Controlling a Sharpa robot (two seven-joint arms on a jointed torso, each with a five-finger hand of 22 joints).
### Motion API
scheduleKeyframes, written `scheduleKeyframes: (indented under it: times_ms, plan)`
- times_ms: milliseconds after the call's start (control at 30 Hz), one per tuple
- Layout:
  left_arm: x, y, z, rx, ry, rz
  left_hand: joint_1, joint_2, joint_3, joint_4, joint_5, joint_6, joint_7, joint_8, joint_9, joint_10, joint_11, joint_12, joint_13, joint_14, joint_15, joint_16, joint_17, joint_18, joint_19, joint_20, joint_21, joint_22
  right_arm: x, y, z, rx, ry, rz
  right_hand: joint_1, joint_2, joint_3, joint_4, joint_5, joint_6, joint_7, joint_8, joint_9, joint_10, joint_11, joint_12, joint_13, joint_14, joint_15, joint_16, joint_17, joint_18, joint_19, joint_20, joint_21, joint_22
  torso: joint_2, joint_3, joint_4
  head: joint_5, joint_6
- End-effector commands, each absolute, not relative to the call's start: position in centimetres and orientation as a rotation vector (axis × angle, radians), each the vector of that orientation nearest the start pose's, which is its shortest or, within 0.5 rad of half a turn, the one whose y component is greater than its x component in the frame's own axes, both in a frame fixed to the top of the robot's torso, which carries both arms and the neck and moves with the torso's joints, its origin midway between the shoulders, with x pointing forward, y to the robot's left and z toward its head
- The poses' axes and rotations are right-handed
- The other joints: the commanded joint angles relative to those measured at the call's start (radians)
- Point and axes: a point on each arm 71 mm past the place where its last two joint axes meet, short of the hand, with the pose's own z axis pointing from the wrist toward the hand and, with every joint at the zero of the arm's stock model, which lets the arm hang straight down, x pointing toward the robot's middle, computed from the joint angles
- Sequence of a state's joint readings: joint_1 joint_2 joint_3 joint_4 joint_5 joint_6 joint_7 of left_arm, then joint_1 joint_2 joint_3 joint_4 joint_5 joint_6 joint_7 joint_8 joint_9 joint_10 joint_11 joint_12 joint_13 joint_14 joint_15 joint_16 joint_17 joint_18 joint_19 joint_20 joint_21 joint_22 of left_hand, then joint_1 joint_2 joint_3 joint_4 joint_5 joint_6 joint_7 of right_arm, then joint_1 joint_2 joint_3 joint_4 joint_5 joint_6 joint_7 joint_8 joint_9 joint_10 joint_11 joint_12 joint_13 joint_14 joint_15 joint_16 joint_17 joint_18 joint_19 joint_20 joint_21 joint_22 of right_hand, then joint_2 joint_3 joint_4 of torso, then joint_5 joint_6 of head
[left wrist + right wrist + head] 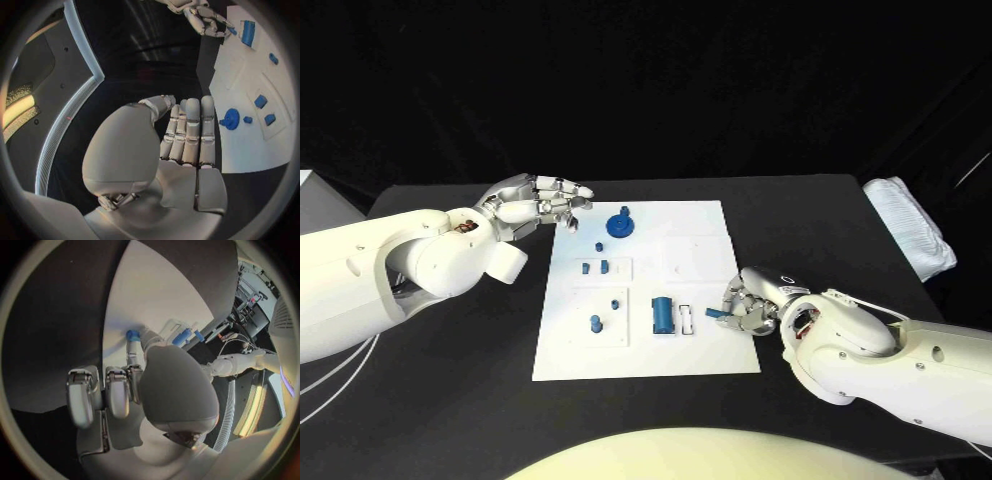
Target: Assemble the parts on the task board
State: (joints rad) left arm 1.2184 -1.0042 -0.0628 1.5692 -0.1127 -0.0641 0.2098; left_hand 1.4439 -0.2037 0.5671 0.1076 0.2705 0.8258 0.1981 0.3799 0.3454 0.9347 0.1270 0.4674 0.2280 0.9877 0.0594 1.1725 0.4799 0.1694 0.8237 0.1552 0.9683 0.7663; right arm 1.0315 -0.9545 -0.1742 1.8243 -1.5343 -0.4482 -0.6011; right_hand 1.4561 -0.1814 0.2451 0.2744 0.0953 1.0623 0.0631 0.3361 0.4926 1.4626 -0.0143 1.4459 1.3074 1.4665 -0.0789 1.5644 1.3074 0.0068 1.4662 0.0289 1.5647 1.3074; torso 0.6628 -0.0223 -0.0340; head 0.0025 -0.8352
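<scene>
Bright task board [646,290] against dim black surroundings; wrist views bend edges, perhaps slightly soft.

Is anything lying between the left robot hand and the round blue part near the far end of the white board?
Nothing visible. The left robot hand hovers over the table by the board's far left corner, and only bare white surface lies between its fingertips and the round blue part. The small blue piece nearby sits off that line.

Black table [473,340] fills the middle of the frame. Dead centre on it lies the white task board [697,225], flat. Over at the right edge, a bundle of white cloth [913,235] sits just off the tabletop, well apart from the board.
</scene>
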Motion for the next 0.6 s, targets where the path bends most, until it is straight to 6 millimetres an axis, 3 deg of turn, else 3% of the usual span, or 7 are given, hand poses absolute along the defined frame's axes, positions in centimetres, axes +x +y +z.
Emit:
scheduleKeyframes:
  times_ms: [33, 167, 333, 600]
  plan:
    - [47.0, 25.7, -18.2, -1.034, 1.705, -1.541, -0.002, 0.008, 0.001, 0.001, 0.003, 0.002, -0.005, 0.004, -0.001, -0.006, 0.002, 0.006, 0.000, -0.007, 0.000, -0.004, 0.001, 0.015, 0.003, 0.002, -0.005, -0.002, 37.0, -20.2, -27.8, 0.151, 1.957, 0.347, -0.013, 0.003, 0.054, -0.043, 0.000, 0.009, 0.000, 0.000, -0.027, 0.054, 0.002, 0.004, 0.196, 0.103, 0.003, 0.004, 0.259, -0.007, 0.105, 0.002, 0.006, 0.263, 0.000, -0.0006, -0.0003, -0.001, 0.002]
    - [47.0, 25.4, -18.2, -1.031, 1.708, -1.546, -0.001, 0.009, 0.001, 0.000, 0.003, 0.003, -0.005, 0.005, -0.001, -0.005, 0.001, 0.007, 0.000, -0.007, 0.000, -0.003, 0.001, 0.015, 0.003, 0.002, -0.004, -0.002, 37.1, -19.9, -26.6, 0.201, 1.926, 0.393, -0.024, 0.003, 0.077, -0.045, 0.000, 0.014, -0.003, 0.001, -0.028, 0.058, 0.000, 0.010, 0.200, 0.104, 0.002, 0.006, 0.263, -0.007, 0.105, 0.000, 0.006, 0.263, 0.002, 0.0012, 0.0009, 0.000, 0.006]
    - [47.0, 25.2, -18.2, -1.029, 1.711, -1.550, -0.001, 0.009, 0.001, 0.000, 0.003, 0.003, -0.005, 0.005, -0.001, -0.005, 0.001, 0.007, 0.000, -0.007, 0.000, -0.003, 0.001, 0.015, 0.003, 0.002, -0.004, -0.002, 37.1, -19.4, -25.5, 0.295, 1.903, 0.464, -0.080, 0.000, 0.112, -0.033, -0.002, 0.021, -0.007, 0.002, -0.029, 0.064, -0.004, 0.019, 0.205, 0.104, -0.002, 0.006, 0.263, -0.007, 0.105, -0.003, 0.006, 0.263, 0.003, 0.0007, -0.0004, 0.001, 0.008]
    - [47.0, 25.2, -18.2, -1.030, 1.710, -1.549, 0.000, 0.009, 0.002, 0.000, 0.003, 0.003, -0.005, 0.005, -0.001, -0.005, 0.001, 0.008, 0.000, -0.007, -0.001, -0.003, 0.001, 0.015, 0.003, 0.002, -0.004, -0.001, 36.9, -18.5, -25.3, 0.433, 1.950, 0.532, -0.097, 0.000, 0.123, -0.031, -0.003, 0.023, -0.008, 0.003, -0.028, 0.066, -0.005, 0.022, 0.207, 0.104, -0.003, 0.006, 0.263, -0.007, 0.105, -0.004, 0.006, 0.263, 0.004, 0.0016, 0.0001, 0.000, 0.004]
